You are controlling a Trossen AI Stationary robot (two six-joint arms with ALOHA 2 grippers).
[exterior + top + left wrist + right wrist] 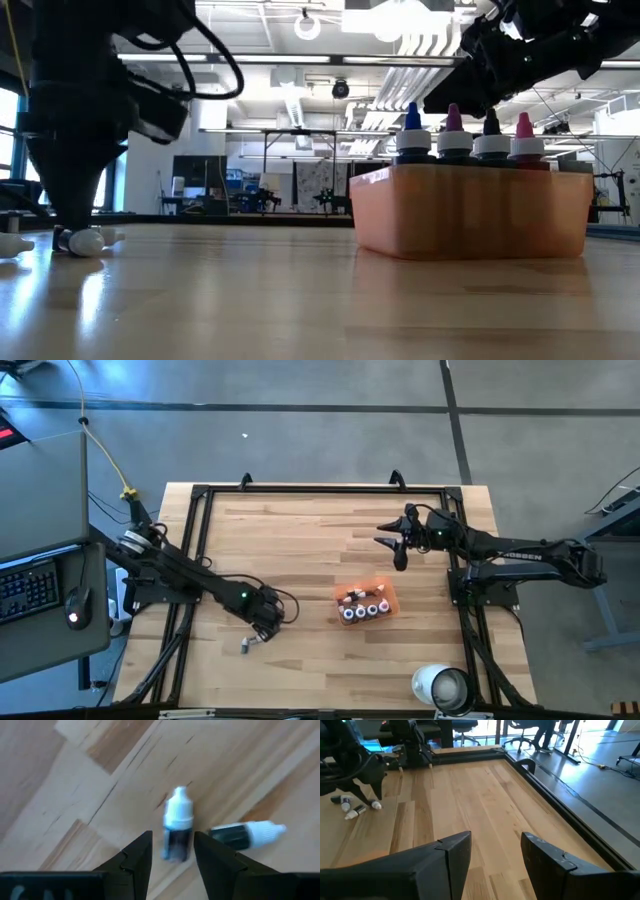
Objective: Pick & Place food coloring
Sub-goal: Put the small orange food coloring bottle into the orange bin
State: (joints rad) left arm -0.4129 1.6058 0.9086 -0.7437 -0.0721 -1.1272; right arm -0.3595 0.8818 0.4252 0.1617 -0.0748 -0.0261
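The orange tray [388, 597] holds upright bottles [454, 133] in a row, caps up. Well left of the tray, three bottles [177, 826] lie flat on the surface [310, 550], long axes roughly crosswise. The left gripper [172, 851] stands spread astride one, not pinching. The right gripper [392, 540] hangs spread beyond the tray.
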